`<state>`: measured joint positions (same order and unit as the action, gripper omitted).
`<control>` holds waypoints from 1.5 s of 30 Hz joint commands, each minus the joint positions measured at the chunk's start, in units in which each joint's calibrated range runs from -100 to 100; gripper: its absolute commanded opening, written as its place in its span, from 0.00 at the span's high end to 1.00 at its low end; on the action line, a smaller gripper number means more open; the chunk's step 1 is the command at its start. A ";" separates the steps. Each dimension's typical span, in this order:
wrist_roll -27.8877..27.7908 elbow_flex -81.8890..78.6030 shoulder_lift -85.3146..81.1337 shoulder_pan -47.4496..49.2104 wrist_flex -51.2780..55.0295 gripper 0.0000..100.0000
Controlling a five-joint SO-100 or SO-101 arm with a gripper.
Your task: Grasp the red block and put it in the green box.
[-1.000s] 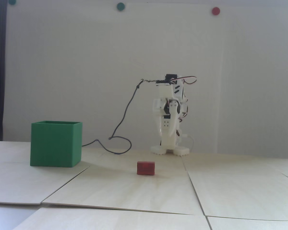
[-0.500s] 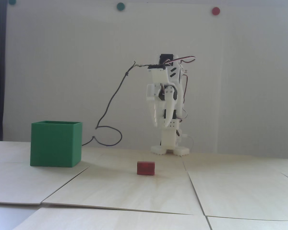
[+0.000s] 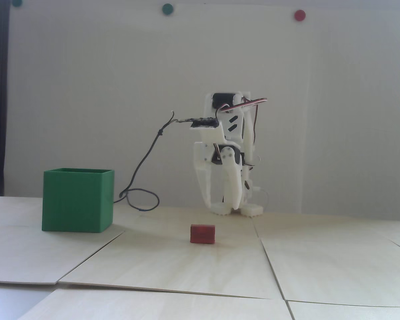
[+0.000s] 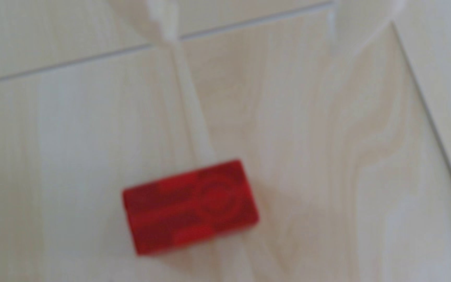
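Observation:
The red block (image 3: 202, 234) lies on the pale wooden boards, in front of the white arm. The green box (image 3: 76, 200) stands at the left in the fixed view, its top opening facing up. My gripper (image 3: 222, 205) hangs point-down behind the block, a little above the table, with its two white fingers spread apart and nothing between them. In the blurred wrist view the red block (image 4: 190, 207) sits low in the middle, and the gripper (image 4: 281, 16) shows only as two fingertips at the top edge, clear of the block.
A dark cable (image 3: 143, 166) loops from the wrist down to the table behind the box. The arm's base (image 3: 236, 209) stands by the white wall. Seams (image 3: 266, 253) run between the wooden boards. Round dots (image 3: 300, 15) are stuck high on the wall.
The arm unfolded upward, then swung the gripper down and toward the block. The fingers, together a second ago, have spread wide. Block and box have not moved.

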<state>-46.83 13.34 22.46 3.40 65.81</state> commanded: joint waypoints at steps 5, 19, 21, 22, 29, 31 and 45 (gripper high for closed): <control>-0.54 27.03 11.38 1.14 8.39 0.80; -0.65 34.49 18.09 3.31 16.40 0.80; -0.65 34.04 17.93 3.56 16.57 0.80; -0.65 34.04 17.38 3.72 16.57 0.80; -0.60 34.04 16.03 3.23 16.66 0.80; -0.60 33.69 15.80 3.07 16.40 0.80; -0.65 33.60 15.56 -2.80 15.98 0.80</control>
<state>-47.08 46.37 42.13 0.96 81.78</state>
